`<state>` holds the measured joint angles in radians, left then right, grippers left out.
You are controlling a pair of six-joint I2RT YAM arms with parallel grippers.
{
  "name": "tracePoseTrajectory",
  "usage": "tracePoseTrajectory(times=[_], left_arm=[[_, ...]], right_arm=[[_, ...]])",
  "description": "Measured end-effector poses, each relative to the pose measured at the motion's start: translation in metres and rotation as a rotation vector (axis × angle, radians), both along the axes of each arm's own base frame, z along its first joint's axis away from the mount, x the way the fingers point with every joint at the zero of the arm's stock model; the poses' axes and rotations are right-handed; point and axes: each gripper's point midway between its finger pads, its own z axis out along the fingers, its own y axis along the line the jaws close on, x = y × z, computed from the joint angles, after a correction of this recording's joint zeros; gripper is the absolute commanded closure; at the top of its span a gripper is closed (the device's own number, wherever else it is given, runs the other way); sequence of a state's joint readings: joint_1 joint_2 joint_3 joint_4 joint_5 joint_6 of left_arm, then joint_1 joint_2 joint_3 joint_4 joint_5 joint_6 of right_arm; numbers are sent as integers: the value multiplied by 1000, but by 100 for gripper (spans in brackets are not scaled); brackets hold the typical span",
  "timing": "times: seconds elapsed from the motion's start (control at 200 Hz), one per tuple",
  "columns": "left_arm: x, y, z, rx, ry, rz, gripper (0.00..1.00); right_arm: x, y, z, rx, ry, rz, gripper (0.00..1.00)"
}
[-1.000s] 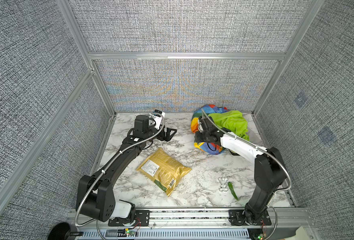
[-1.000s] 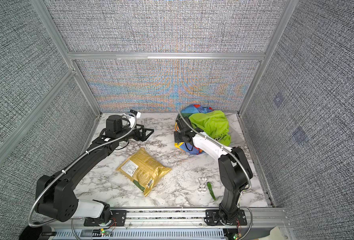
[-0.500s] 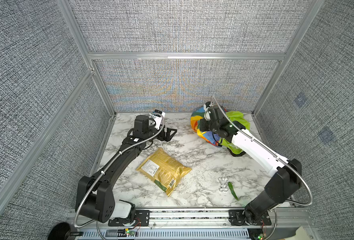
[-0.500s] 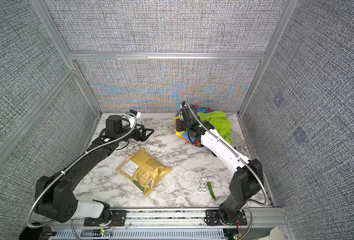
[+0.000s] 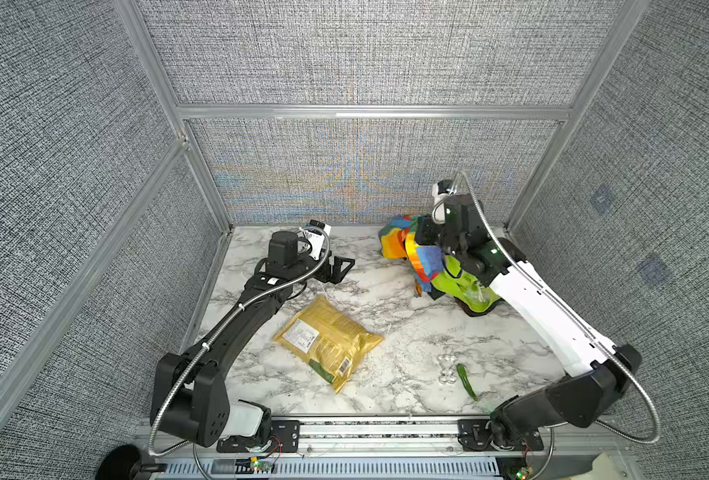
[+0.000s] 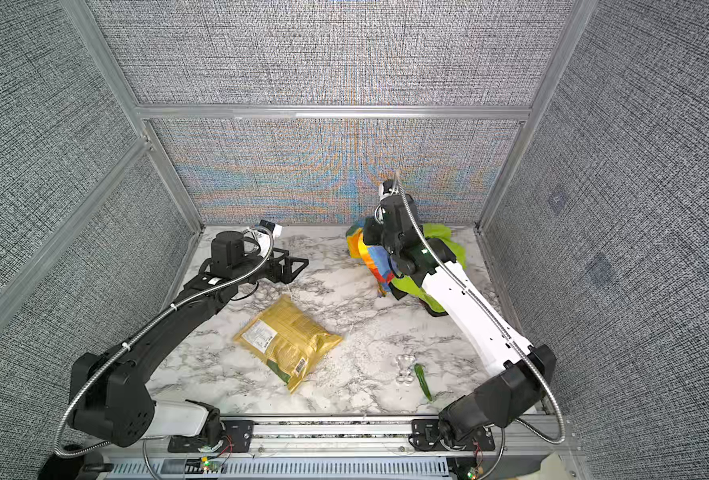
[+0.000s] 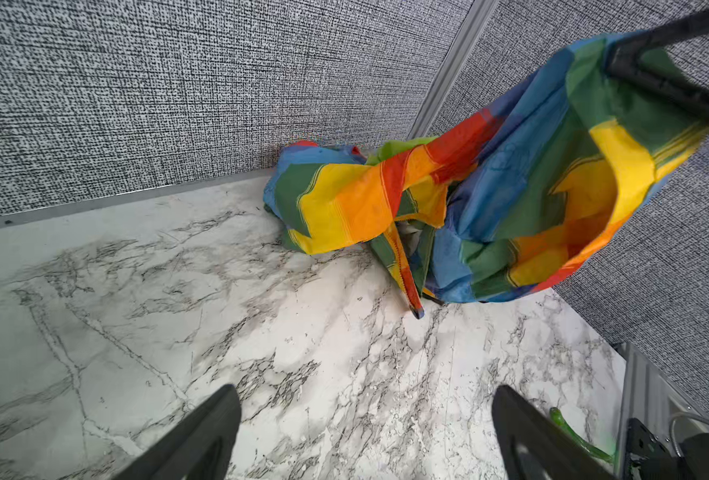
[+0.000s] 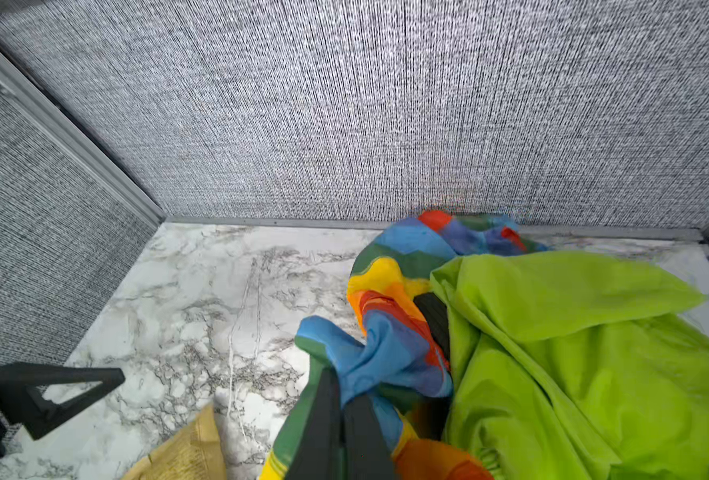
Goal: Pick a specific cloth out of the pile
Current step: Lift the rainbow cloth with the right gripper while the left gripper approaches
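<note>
The cloth (image 5: 423,259) (image 6: 371,259) (image 7: 511,199) (image 8: 394,353), shiny rainbow patchwork, hangs lifted from my right gripper (image 5: 422,232) (image 6: 368,237) (image 8: 342,388), which is shut on a blue-green fold. Its far end still rests on the table by the back wall. The pile shows as a lime-green cloth (image 5: 456,286) (image 6: 411,286) (image 8: 573,353) lying against the rainbow one, partly under the right arm, with a dark piece (image 5: 477,309) beneath. My left gripper (image 5: 344,266) (image 6: 299,266) (image 7: 365,395) stands open over bare marble, well left of the cloths.
A gold snack bag (image 5: 328,340) (image 6: 288,340) lies mid-table. A small clear figure (image 5: 446,368) and a green pepper (image 5: 467,380) sit near the front right. Grey fabric walls enclose the back and both sides.
The right gripper has risen and swung toward the back wall, pulling the rainbow cloth up out of the pile; the lime-green cloth shifted with it. The left arm stayed still.
</note>
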<state>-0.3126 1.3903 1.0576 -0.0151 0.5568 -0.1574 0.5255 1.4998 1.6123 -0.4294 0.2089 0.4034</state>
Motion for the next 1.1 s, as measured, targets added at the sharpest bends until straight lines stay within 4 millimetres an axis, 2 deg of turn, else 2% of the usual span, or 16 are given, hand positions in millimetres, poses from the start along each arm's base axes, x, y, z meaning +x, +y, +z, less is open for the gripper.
tracePoseTrajectory(times=[0.235, 0.36, 0.52, 0.721, 0.991, 1.101], left_arm=[[-13, -11, 4, -53, -31, -86, 6], [-25, -24, 8, -87, -46, -148, 6], [-40, -34, 17, -110, -83, -202, 6], [-42, -34, 24, -115, -111, -208, 6], [-51, -31, 37, -113, -164, -221, 6], [-54, -30, 41, -117, -186, -223, 2]], right_arm=[[-5, -3, 26, 61, -57, 18, 100], [-8, 6, 40, 115, -79, 77, 100], [-18, 19, 74, 185, -146, 173, 100], [-32, 22, 116, 278, -258, 243, 100], [-40, 25, 153, 431, -370, 309, 100], [-47, 30, 172, 503, -414, 370, 100]])
